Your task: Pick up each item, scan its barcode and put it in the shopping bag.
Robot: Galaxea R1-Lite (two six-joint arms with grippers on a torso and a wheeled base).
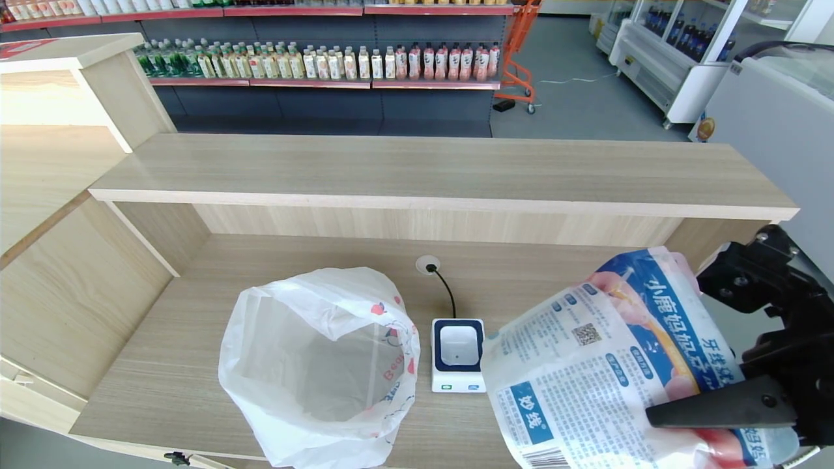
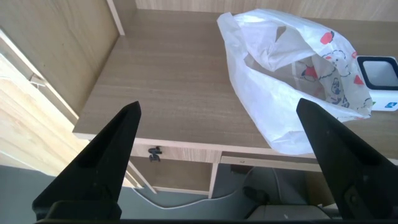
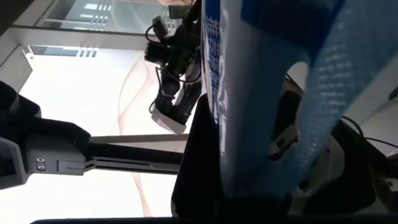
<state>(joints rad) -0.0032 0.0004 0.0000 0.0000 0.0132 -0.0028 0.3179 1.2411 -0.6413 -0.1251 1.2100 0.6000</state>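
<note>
Wooden checkout counter (image 1: pixel 195 352) faces drink shelves (image 1: pixel 313 62); shopping bag (image 1: pixel 260 326) sits beside scanner (image 1: pixel 458 355); right gripper (image 1: pixel 717 410) pinches blue-and-white pouch (image 1: pixel 586 378); left gripper (image 2: pixel 219 107) is spread.

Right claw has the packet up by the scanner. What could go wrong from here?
The barcode on the packet faces up, not toward the scanner, so the scan may miss unless turned.
The right claw pinches the packet near one end; it may sag or slip.
The shopping bag is soft and sits at the counter's front edge; the packet could snag its rim and drag it off.
</note>
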